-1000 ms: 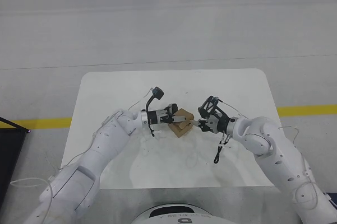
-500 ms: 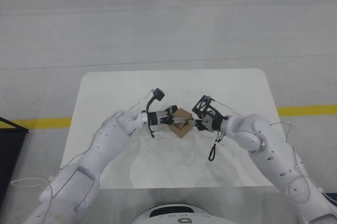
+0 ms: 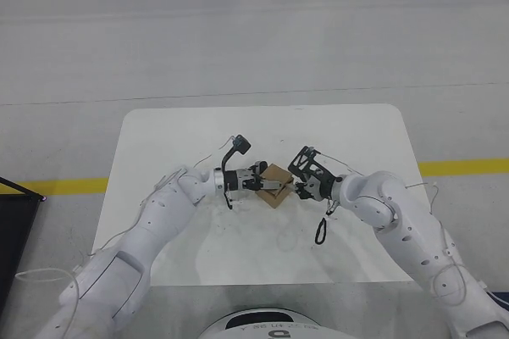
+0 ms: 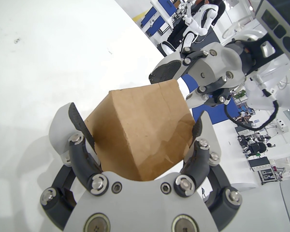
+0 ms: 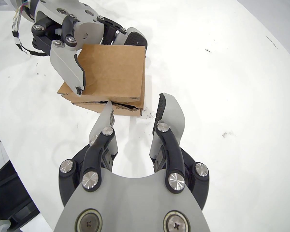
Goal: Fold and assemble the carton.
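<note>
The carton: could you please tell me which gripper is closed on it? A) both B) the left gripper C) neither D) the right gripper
B: the left gripper has a finger pressed on each side of the carton, while the right gripper stands open at its edge.
</note>
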Robot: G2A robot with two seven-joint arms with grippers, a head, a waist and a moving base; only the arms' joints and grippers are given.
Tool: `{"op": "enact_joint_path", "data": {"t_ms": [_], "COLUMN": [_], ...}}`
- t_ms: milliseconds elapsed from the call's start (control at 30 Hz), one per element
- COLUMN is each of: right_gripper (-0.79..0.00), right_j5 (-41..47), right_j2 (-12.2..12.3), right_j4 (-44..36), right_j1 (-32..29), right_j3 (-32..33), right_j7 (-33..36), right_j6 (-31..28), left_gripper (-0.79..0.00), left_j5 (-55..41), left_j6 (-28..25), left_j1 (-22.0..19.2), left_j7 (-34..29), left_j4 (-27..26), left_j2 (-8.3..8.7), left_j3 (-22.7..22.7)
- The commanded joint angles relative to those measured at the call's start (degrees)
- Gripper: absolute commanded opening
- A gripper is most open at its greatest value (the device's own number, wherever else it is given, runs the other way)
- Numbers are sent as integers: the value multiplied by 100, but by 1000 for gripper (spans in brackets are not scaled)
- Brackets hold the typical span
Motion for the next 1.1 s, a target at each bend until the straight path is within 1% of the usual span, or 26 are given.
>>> {"op": "enact_joint_path", "data": {"t_ms": [0, 333, 533, 733, 800, 933, 1067], "right_gripper": [-413, -416, -416, -413, -409, -413, -406], "right_j5": [-11, -20, -76, -97, -59, 152, 144], "right_j2": [-3, -19, -8, 15, 27, 60, 82], "right_j4": [-1, 30, -27, -123, -167, -215, -237], "right_j1": [5, 51, 24, -66, -118, -275, -343], "right_j3": [-16, -49, -37, 54, 127, 390, 470], "right_j7": [37, 133, 363, 422, 383, 78, 112], "right_j6": [16, 63, 83, 106, 108, 60, 3], "left_gripper": [0, 0, 0, 0, 0, 0, 0], "left_j5": [25, 96, 457, 652, 680, 709, 576], "left_j6": [19, 66, 226, 297, 310, 313, 219], "left_j1": [-2, -35, -55, -26, -23, -19, 1], "left_j7": [2, 23, 191, 330, 348, 383, 441], "left_j4": [-3, 18, -13, -54, -63, -77, -91], "left_j2": [-5, -20, -22, -20, -20, -19, -17], "left_j3": [16, 59, 101, 117, 119, 116, 72]}}
